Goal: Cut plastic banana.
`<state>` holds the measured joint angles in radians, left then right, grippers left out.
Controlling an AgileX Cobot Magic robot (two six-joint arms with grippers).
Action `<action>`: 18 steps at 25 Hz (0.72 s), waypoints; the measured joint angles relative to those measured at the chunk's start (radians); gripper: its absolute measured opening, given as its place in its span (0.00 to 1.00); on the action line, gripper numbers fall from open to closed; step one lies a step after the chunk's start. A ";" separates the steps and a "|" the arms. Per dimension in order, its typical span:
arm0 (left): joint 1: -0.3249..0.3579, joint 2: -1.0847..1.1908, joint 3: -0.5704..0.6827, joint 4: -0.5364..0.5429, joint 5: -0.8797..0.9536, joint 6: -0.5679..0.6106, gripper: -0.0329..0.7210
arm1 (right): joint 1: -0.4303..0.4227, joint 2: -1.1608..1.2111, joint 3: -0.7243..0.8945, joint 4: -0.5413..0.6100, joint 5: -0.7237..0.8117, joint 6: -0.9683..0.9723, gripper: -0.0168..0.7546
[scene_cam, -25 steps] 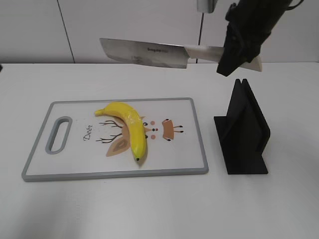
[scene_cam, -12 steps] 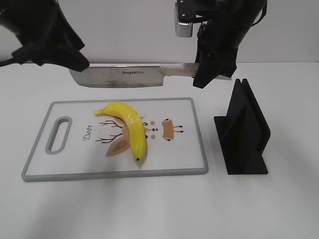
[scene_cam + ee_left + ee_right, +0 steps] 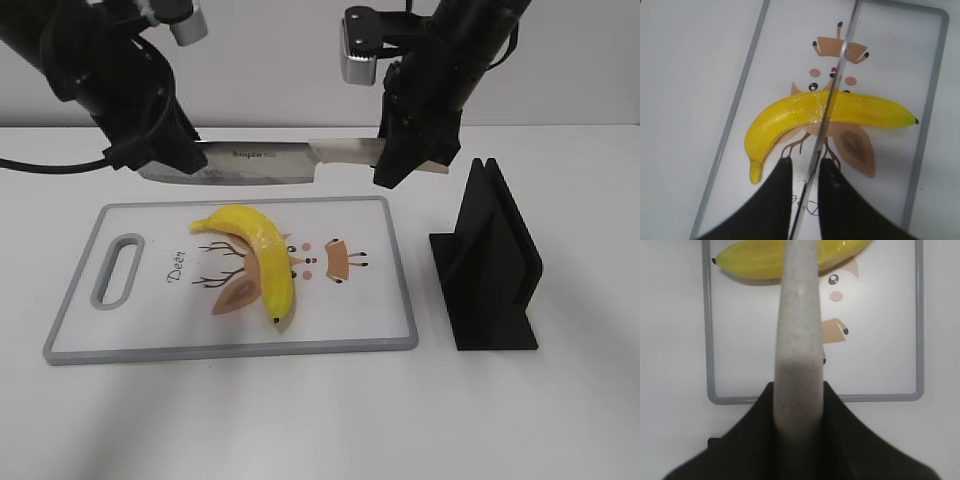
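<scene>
A yellow plastic banana [image 3: 262,250] lies whole on the white cutting board [image 3: 150,315]. My right gripper [image 3: 405,160] is shut on the pale handle [image 3: 797,340] of a cleaver knife [image 3: 255,162], held level above the board's far edge. My left gripper [image 3: 165,160] is at the blade's far end. In the left wrist view its fingers [image 3: 802,167] straddle the blade edge [image 3: 827,100] with a gap on each side, and the blade runs over the banana's middle [image 3: 790,112]. The right wrist view shows the banana [image 3: 755,262] beyond the handle, with the right fingers [image 3: 797,405] around it.
A black knife stand [image 3: 490,260] is on the table right of the board. The board has a grey rim [image 3: 920,150] and a handle slot [image 3: 117,270] at its left end. The rest is white tabletop.
The knife has moved left and down toward the board. The left arm has come in from the upper left and its fingers now sit around the blade's end.
</scene>
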<state>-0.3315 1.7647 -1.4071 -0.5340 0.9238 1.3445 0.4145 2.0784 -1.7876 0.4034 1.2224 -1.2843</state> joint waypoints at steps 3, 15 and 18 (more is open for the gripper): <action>0.000 0.010 0.000 0.003 -0.011 0.009 0.12 | 0.000 0.001 -0.001 0.001 -0.011 -0.006 0.24; 0.000 0.110 -0.005 0.009 -0.049 0.025 0.07 | 0.000 0.066 -0.001 -0.016 -0.073 -0.030 0.24; 0.000 0.189 -0.007 -0.007 -0.072 0.025 0.07 | 0.000 0.129 -0.001 -0.030 -0.102 -0.034 0.24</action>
<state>-0.3318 1.9534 -1.4142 -0.5412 0.8521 1.3696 0.4145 2.2069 -1.7888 0.3730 1.1206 -1.3183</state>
